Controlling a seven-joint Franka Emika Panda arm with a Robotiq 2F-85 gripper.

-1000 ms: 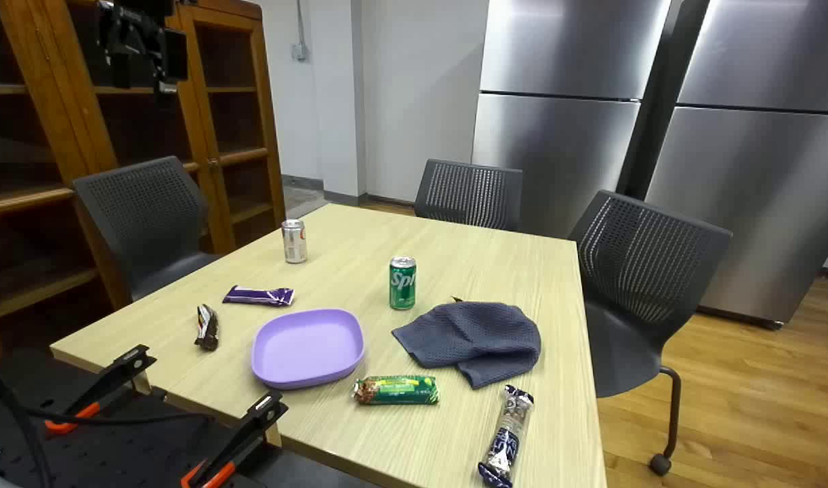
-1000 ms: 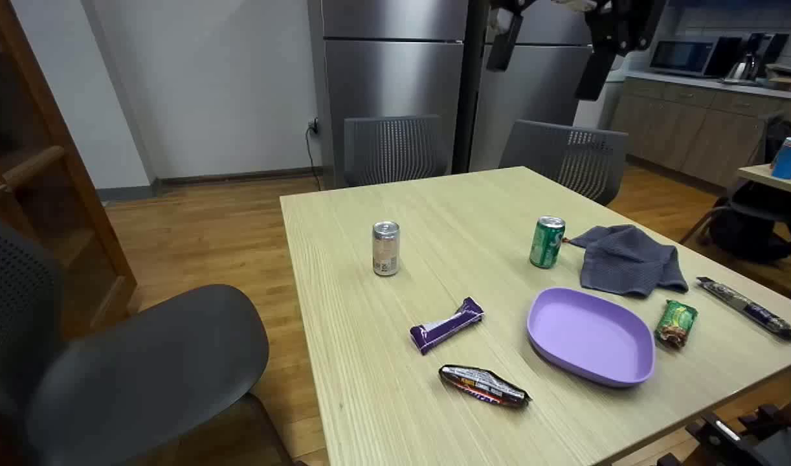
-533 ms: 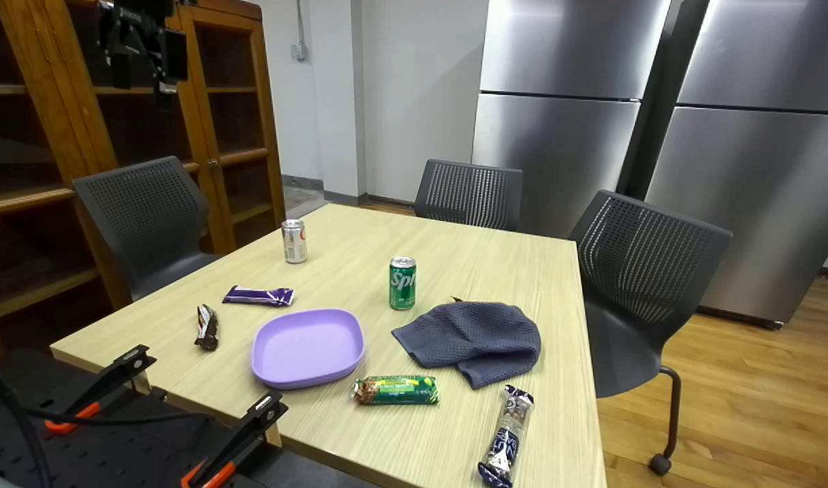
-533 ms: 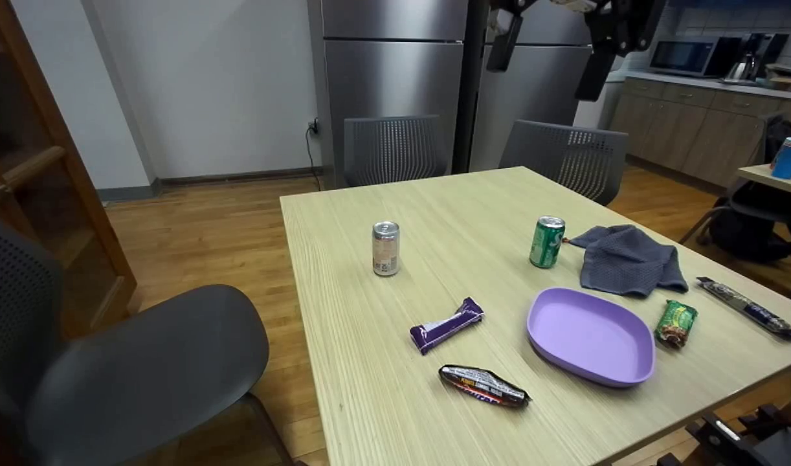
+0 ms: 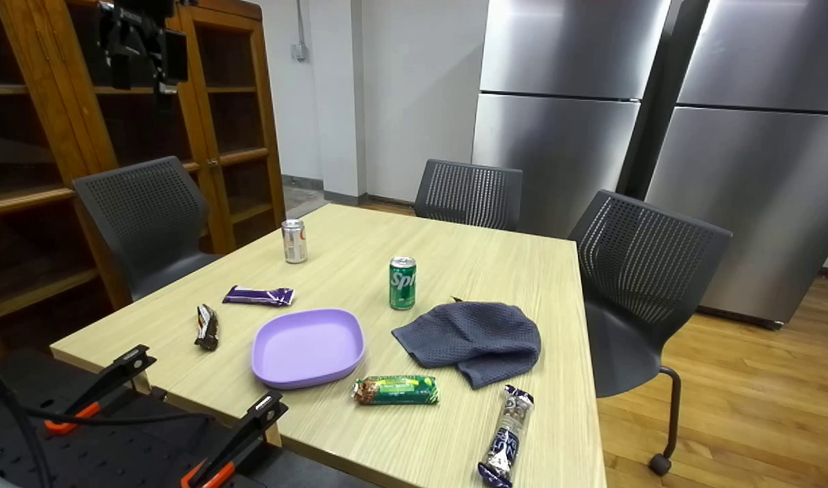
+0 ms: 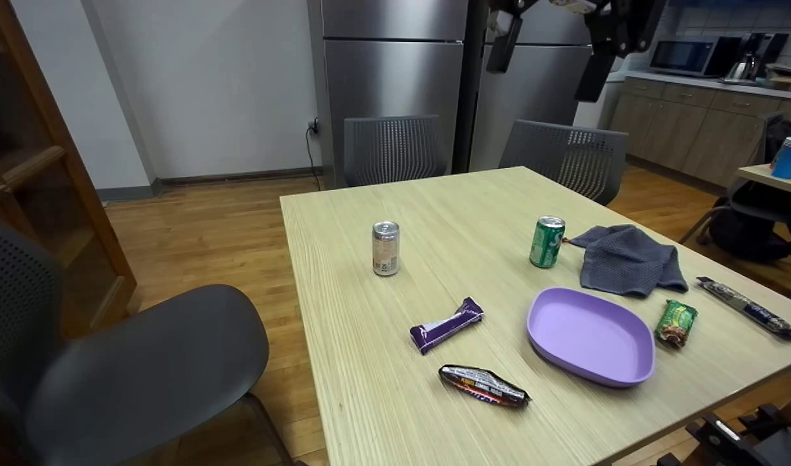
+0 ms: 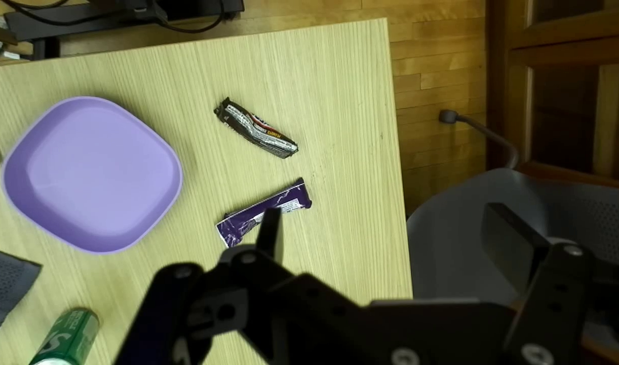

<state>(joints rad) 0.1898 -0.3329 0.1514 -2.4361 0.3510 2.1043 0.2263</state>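
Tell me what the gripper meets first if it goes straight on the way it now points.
Probably the table near the purple bar, or perhaps that bar itself. The gripper is open and points down, well above both; depth leaves the exact spot unclear.

Four bars (image 5: 258,296), two cans (image 5: 402,285), one plate (image 5: 308,347)

Steel refrigerators (image 5: 556,129) and chairs (image 5: 648,261) stand on wooden flooring (image 5: 746,393).
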